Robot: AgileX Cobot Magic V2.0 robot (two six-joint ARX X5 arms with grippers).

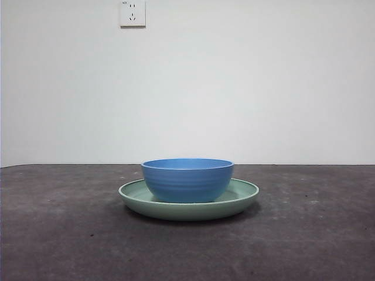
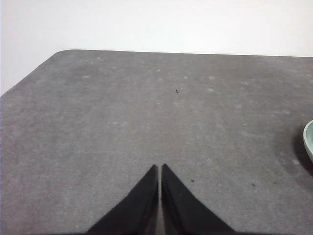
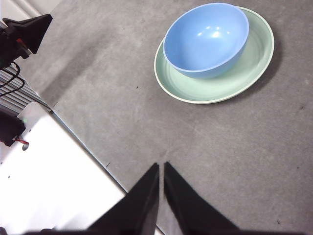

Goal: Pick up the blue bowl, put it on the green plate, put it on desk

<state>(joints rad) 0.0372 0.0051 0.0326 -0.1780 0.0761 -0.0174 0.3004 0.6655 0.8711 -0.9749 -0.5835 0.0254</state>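
Note:
The blue bowl (image 1: pixel 187 179) (image 3: pixel 205 39) stands upright inside the green plate (image 1: pixel 243 196) (image 3: pixel 252 63), and the plate rests on the dark grey desk (image 1: pixel 58 222). No arm shows in the front view. My right gripper (image 3: pixel 161 166) is shut and empty, hanging high above the desk's near edge, well apart from the bowl. Shut and empty too, my left gripper (image 2: pixel 160 167) hovers over bare desk, where only a sliver of the green plate (image 2: pixel 309 139) shows at the picture's edge.
A white wall with a socket (image 1: pixel 132 13) stands behind the desk. In the right wrist view, a white base (image 3: pixel 49 186) and the other arm's black parts (image 3: pixel 22 34) lie off the desk's edge. The left wrist view shows the desk's rounded far corner (image 2: pixel 63 53).

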